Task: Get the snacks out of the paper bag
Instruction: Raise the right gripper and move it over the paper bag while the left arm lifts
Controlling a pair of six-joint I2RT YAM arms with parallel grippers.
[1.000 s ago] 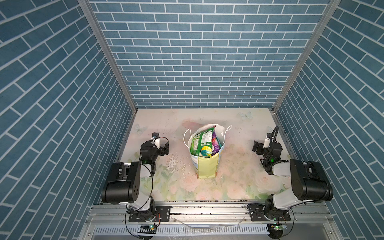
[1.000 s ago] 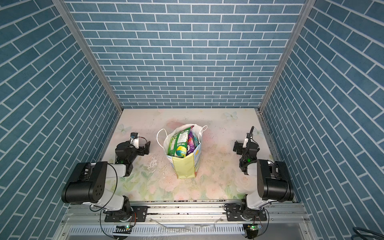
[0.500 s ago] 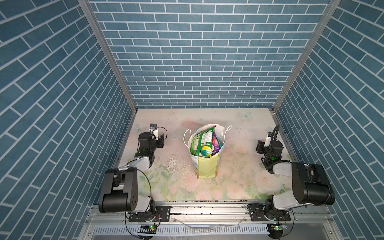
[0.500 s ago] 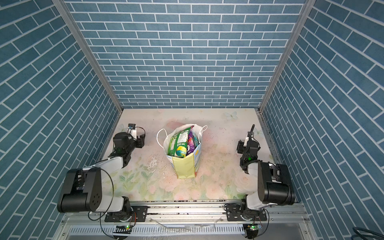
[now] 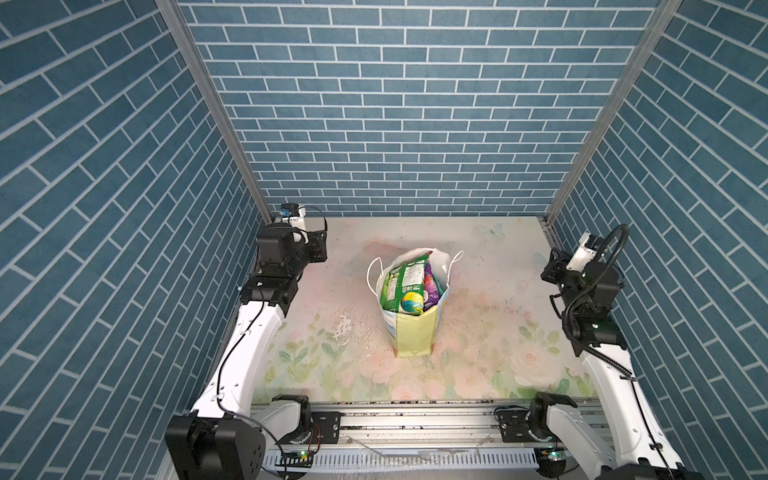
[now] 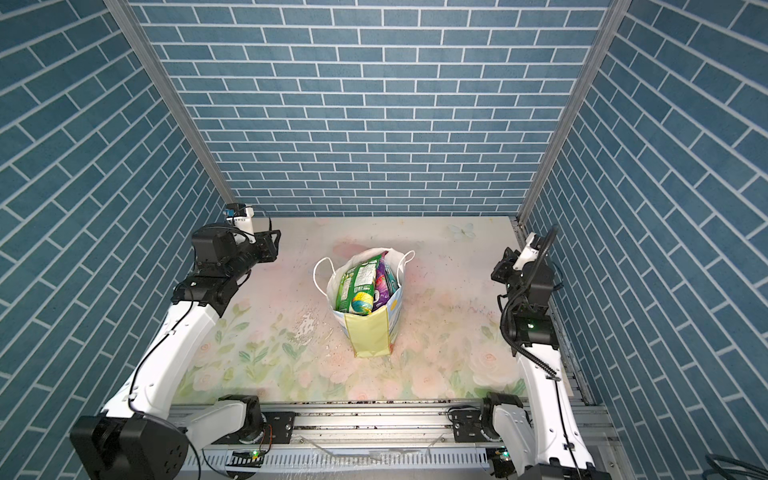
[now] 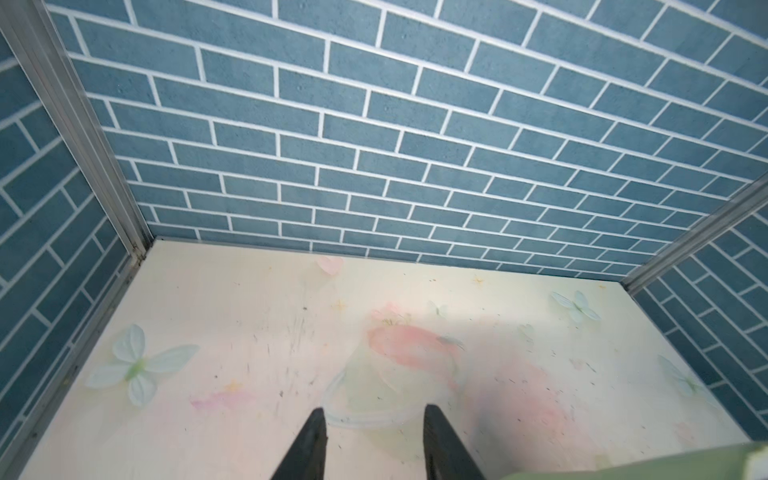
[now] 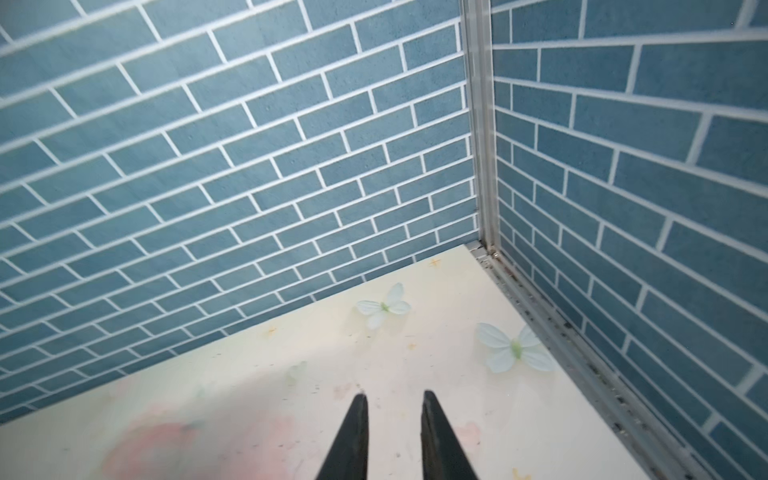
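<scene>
**Q:** What carries the things?
**A:** A table (image 5: 490,332) with a pale floral print, shown in both top views.

**Q:** What rests directly on it?
**A:** The paper bag (image 5: 413,336), upright near the middle. A worn whitish patch (image 5: 344,328) lies just left of the bag, dark specks (image 5: 509,309) are scattered around it, and a printed butterfly (image 5: 490,231) sits behind it.

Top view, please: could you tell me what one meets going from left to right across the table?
Left tool → scuffed white patch → paper bag → right tool.
</scene>
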